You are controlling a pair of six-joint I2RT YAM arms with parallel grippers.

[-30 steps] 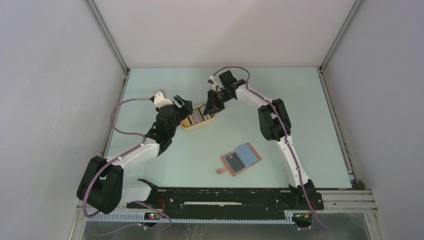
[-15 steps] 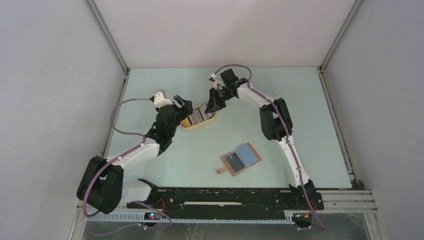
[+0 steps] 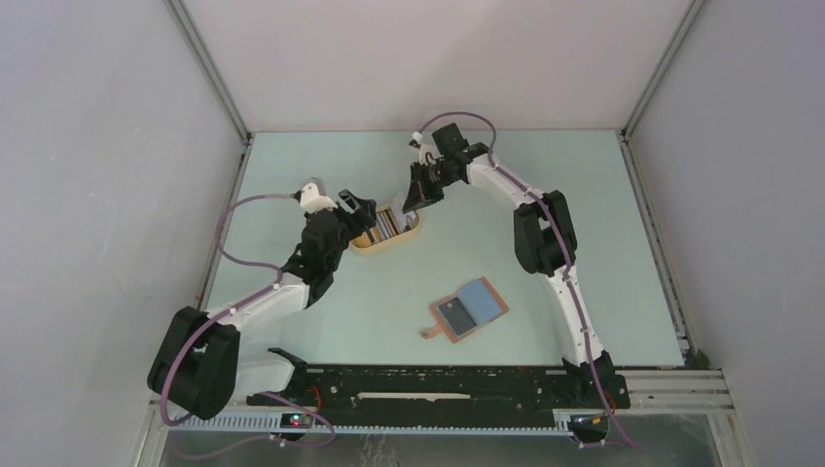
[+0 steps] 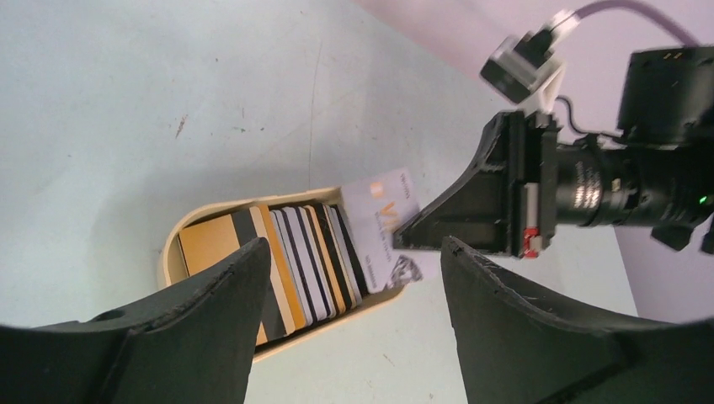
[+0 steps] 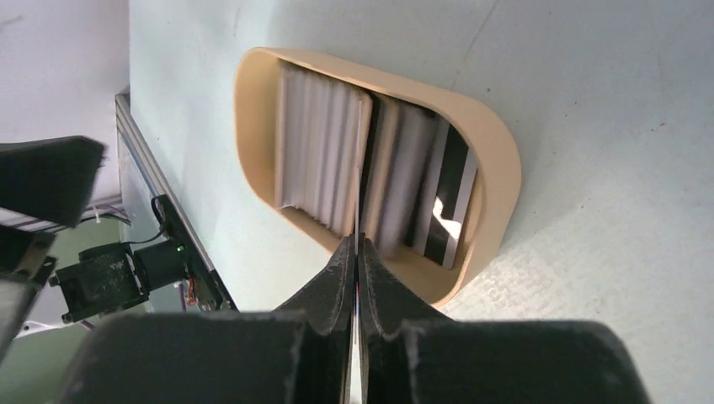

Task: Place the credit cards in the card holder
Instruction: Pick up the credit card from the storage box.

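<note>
With right gripper (image 5: 355,246) clamped on card (image 4: 380,220) and left gripper (image 4: 355,252) spread by tray (image 4: 181,244), lift straight, clear of stack (image 4: 295,252).

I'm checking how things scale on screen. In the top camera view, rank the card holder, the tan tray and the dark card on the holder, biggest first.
1. card holder, lying open
2. tan tray, partly covered by an arm, so a close call with the holder
3. dark card, clearly smallest

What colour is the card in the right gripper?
The card is white with gold lettering; clearest in left wrist view.
</note>
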